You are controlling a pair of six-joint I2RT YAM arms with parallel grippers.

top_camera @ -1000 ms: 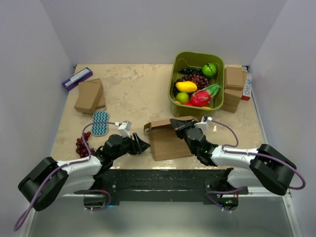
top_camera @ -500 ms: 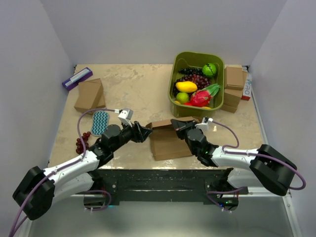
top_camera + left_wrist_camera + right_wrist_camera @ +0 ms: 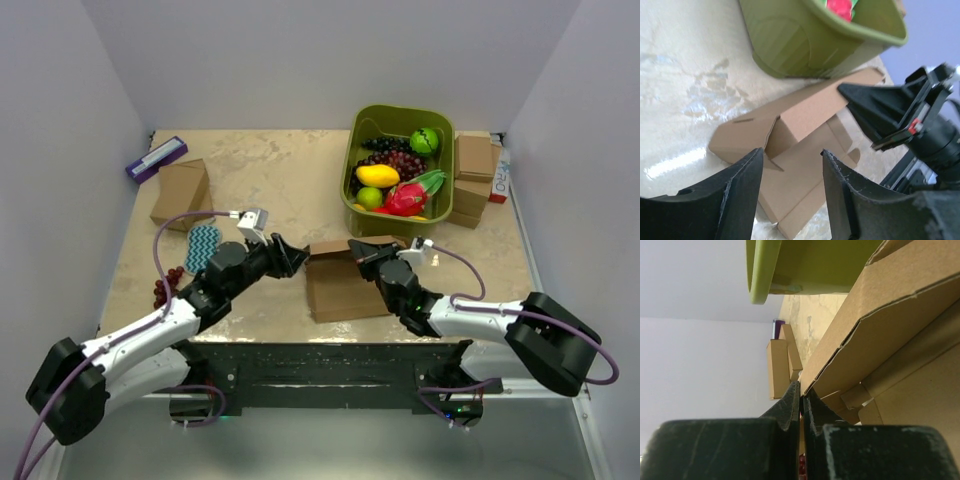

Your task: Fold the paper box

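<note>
**Brown mailer lying open, rear panel raised**

The plain brown corrugated cardboard paper box (image 3: pixel 340 288) lies open at the lower centre of the top view. It sits on the beige marbled table (image 3: pixel 270 180), just below the olive-green plastic bin (image 3: pixel 380 226) of toy fruit. Its rear panel stands up, with the long edge running left to right.

Only the left wrist view shows a side tab bent inward at the panel's left end, seen between the spread fingers of the left gripper (image 3: pixel 790 162). The right wrist view shows the right gripper (image 3: pixel 801 390) pinched together on the panel's thin edge.
</note>
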